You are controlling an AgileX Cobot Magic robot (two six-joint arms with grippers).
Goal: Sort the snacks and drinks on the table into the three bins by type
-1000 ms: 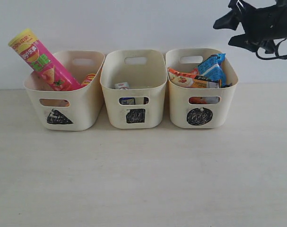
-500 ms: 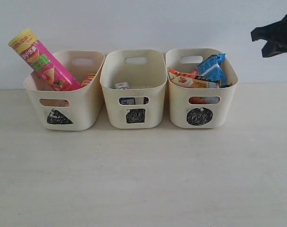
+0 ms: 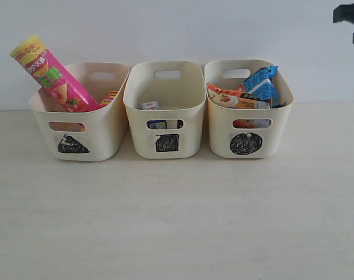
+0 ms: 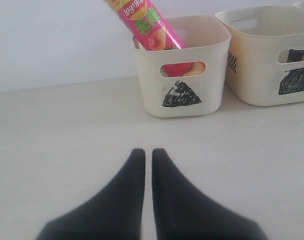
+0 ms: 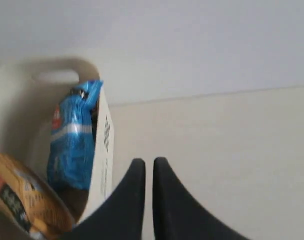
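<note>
Bins (image 3: 165, 93) standing on worktop (image 3: 177, 221) — pink tube (image 3: 48, 73) leaning in triangle one; left gripper (image 4: 143, 154), right gripper (image 5: 145, 162) jaws pressing shut, empty.

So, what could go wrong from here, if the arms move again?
1. The pink tube leans far out over the rim of the triangle bin. A bump could tip it out onto the table.
2. The blue packet stands above the rim of the circle bin, and the shut right tool is up beside that bin. A low pass might catch the packet.
</note>
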